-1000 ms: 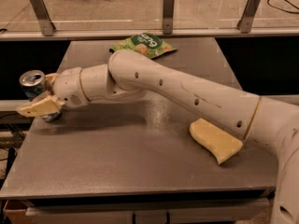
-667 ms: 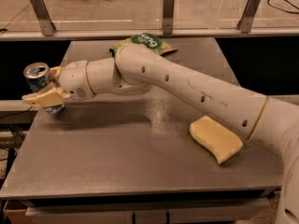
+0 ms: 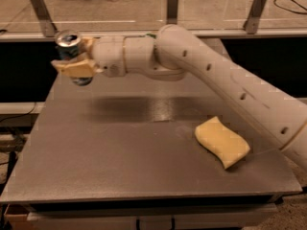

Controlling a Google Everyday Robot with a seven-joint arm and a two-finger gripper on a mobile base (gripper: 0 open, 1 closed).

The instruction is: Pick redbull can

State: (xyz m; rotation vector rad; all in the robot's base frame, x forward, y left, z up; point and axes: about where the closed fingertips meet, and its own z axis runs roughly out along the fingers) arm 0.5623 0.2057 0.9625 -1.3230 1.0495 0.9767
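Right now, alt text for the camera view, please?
The tool grips the redbull can, holding it in the air at the grey table's far left corner. The white arm reaches across the table from the right; a yellow sponge lies near the right front.

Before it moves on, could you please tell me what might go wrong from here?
1. The claw is shut on the redbull can, held above the table's left rear corner; if it slips, the can may fall off the edge.
2. The yellow sponge lies close under the forearm; a low retraction could sweep it.
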